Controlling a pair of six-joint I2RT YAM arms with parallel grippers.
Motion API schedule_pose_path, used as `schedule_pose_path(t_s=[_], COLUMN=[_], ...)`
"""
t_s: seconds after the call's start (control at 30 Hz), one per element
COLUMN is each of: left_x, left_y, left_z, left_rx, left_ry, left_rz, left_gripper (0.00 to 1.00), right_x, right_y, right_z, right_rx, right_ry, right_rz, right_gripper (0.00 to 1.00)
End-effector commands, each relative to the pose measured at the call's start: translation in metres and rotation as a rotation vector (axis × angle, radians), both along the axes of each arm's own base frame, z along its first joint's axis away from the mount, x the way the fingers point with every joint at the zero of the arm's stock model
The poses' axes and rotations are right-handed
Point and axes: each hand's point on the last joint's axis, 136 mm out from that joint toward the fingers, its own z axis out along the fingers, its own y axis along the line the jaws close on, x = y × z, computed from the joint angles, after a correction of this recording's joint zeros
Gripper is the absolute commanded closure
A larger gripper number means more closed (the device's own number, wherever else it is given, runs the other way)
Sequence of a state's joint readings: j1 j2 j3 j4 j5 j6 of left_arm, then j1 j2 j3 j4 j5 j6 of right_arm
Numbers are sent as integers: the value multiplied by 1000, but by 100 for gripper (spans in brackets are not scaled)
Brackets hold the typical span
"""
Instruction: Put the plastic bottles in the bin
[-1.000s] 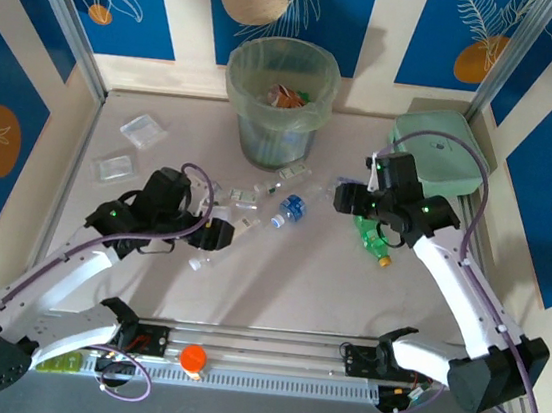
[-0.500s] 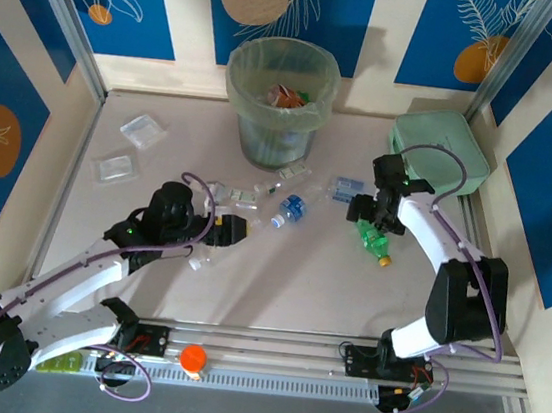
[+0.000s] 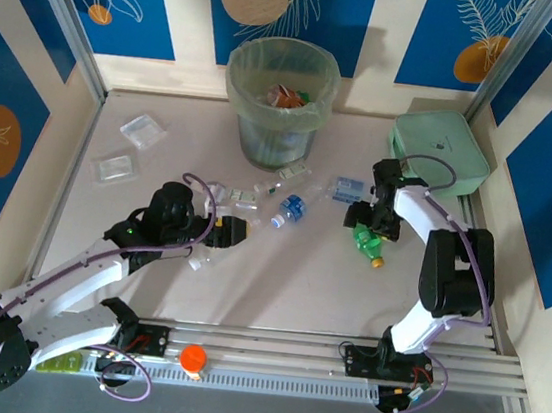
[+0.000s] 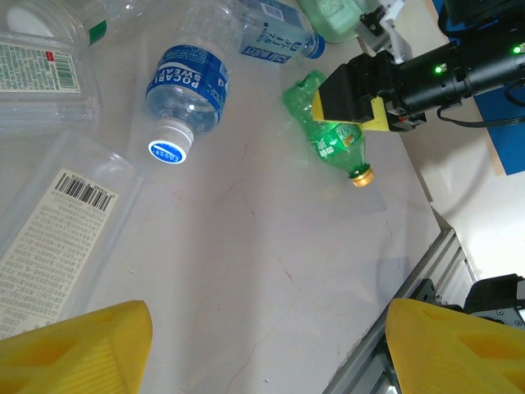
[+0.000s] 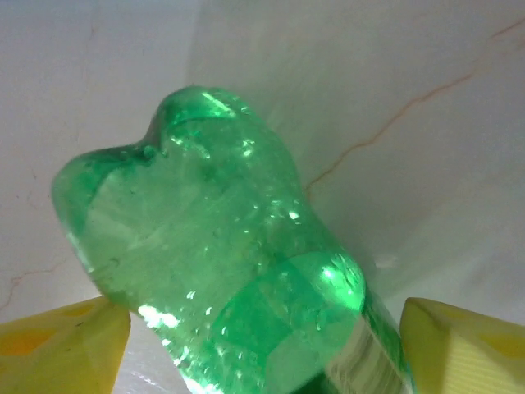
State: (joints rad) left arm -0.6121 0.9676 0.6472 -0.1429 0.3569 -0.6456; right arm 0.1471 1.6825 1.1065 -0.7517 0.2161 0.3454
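A crumpled green bottle (image 3: 371,243) lies on the table at the right, and my right gripper (image 3: 364,217) is down over its base end. In the right wrist view that green bottle (image 5: 213,271) sits between the yellow fingers (image 5: 66,345) of the open right gripper (image 5: 262,332); a sliver of gap shows at the right finger. My left gripper (image 3: 229,231) hovers open over bare table, nothing between its jaws (image 4: 271,345). A blue-labelled bottle (image 3: 291,208) (image 4: 187,90) lies mid-table. A clear flattened bottle (image 4: 57,238) lies by the left finger. The bin (image 3: 279,96) stands at the back, litter inside.
A mint green square box (image 3: 442,151) sits at the back right. Two flat clear trays (image 3: 142,130) (image 3: 115,167) lie at the left. Another blue-labelled bottle (image 3: 347,188) and small clear ones (image 3: 242,198) lie before the bin. An orange cap (image 3: 194,359) rests on the front rail.
The right arm folded inward and its gripper dropped onto the green bottle's base end. The left gripper slid a little to the right, then stayed put.
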Motion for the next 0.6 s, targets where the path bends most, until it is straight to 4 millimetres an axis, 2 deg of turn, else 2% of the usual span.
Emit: schedule_pose_path(t_s=[0.0, 0.17, 0.37, 0.5, 0.57], left_x=[-2, -2, -3, -4, -5], left_y=[-3, -2, -2, -1, 0], left_z=[15, 14, 18, 25, 32], left_rx=[-11, -11, -10, -14, -15], left_ry=[-45, -42, -45, -46, -56], left_rz=[-28, -29, -26, -27, -26], left_gripper=[25, 25, 25, 25, 25], right_x=[-4, -5, -4, -5, -5], right_y=[13, 14, 17, 20, 23], right_z=[-7, -15, -12, 1, 15], right_rx=[20, -29, -37, -17, 10], right_ry=[36, 51, 32, -15, -61], right_rz=[45, 59, 66, 51, 37], right_gripper=[18, 29, 41, 43, 43])
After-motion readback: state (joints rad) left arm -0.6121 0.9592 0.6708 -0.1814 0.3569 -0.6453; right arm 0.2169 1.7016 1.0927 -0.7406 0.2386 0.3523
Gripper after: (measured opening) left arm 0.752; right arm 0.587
